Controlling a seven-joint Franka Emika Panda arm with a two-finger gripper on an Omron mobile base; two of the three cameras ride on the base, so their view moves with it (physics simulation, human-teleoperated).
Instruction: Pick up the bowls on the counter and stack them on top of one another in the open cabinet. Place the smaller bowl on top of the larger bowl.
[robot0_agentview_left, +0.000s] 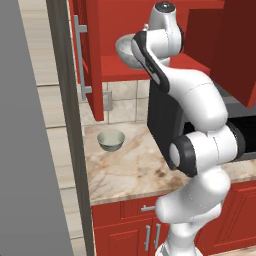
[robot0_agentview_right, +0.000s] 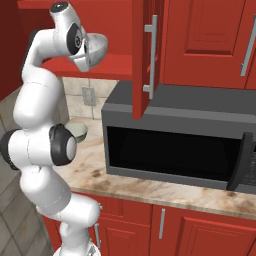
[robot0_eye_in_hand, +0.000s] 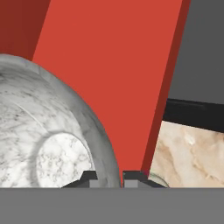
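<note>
Wide white-grey marbled bowl (robot0_eye_in_hand: 48, 131) sits closest to the hand cam, its rim pinched between the two small dark fingers (robot0_eye_in_hand: 89, 177); gap between them v. narrow, wall of bowl in it. Bowls counted: 2. The marbled one (robot0_agentview_left: 127, 50) is up at the red wall cabinet (robot0_agentview_left: 95, 30), held just above the red shelf (robot0_agentview_left: 120, 67), tilted, opening facing partly sideways; whether it touches the shelf I can't tell. Second is a small round dull grey-green bowl (robot0_agentview_left: 111, 140) w/ pale inside, upright on the beige marbled stone worktop (robot0_agentview_left: 135, 170), near the back wall, well below the other. In right base view it peeks out behind the arm's elbow (robot0_agentview_right: 80, 131).

Cabinet doors w/ long vertical silver bar handles stand open, 2 doors. Black microwave (robot0_agentview_right: 175, 145), 1, on worktop right of the small bowl, its door shut.

Arm: white, dark joints, rises from base, elbow bent back over worktop, forearm reaching up and fwd; wrist at shelf height, gripper (robot0_agentview_right: 89, 52) turned sideways into cabinet opening.
</note>
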